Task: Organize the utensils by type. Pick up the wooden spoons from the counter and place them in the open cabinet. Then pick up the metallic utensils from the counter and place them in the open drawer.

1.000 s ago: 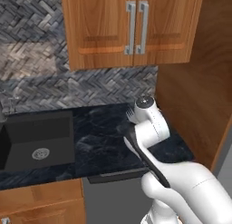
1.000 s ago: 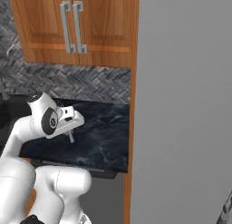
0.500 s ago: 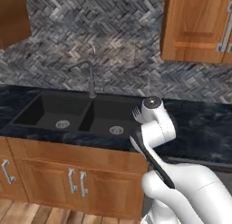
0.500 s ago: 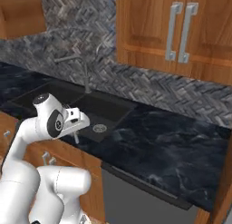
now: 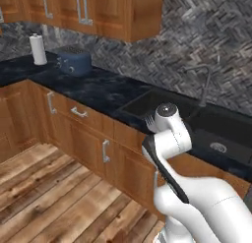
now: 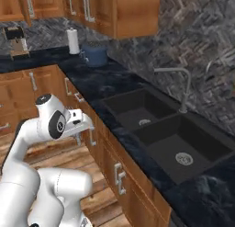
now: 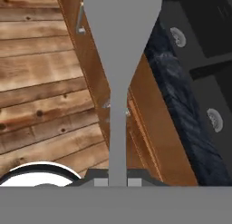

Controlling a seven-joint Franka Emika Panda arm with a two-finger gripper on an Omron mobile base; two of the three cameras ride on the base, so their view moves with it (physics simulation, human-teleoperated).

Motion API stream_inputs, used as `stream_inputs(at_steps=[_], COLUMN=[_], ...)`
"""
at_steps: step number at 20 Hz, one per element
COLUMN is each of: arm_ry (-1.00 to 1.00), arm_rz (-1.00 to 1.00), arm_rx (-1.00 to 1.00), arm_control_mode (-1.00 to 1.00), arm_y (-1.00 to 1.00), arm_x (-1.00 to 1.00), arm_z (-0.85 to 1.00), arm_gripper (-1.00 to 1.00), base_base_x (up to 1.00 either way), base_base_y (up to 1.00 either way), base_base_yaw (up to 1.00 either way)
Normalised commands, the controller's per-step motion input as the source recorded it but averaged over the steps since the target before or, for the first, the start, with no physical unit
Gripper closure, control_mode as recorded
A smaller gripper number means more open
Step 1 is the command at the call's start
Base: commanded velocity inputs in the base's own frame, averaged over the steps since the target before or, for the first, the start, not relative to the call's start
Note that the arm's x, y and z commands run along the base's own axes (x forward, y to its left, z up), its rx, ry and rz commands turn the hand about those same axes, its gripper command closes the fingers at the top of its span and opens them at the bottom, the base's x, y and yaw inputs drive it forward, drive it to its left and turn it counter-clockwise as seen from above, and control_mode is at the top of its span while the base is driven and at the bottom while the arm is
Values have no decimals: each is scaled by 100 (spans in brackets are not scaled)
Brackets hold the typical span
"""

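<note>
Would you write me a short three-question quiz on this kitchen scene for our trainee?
1. True or false: the gripper is shut on a grey metallic utensil.
2. What stands beside the blue appliance on the counter? A) a paper towel roll B) a fruit bowl C) a cutting board
3. Fill in: the faucet rises behind the double ____.
Key: 1 true; 2 A; 3 sink.

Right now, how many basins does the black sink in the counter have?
2. One basin lies toward the paper towel roll. The other basin adjoins it, on the side away from the roll, below the faucet. Each shows a drain; none seems hidden.
</note>
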Motion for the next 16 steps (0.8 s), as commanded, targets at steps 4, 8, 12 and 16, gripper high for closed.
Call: stream_inputs(at_steps=[4,8,12,16], arm_ry=[0,0,0,0], arm_rz=[0,0,0,0], arm_rx=[0,0,0,0], arm_control_mode=[100,100,100,100], arm_y=[0,0,0,0], arm_x=[0,0,0,0], arm_z=[0,0,0,0], arm_gripper=[100,100,100,100], base_base_x=[23,58,93,100], base_base_y=[50,25,1,-11], base_base_yaw=[77,68,59,46])
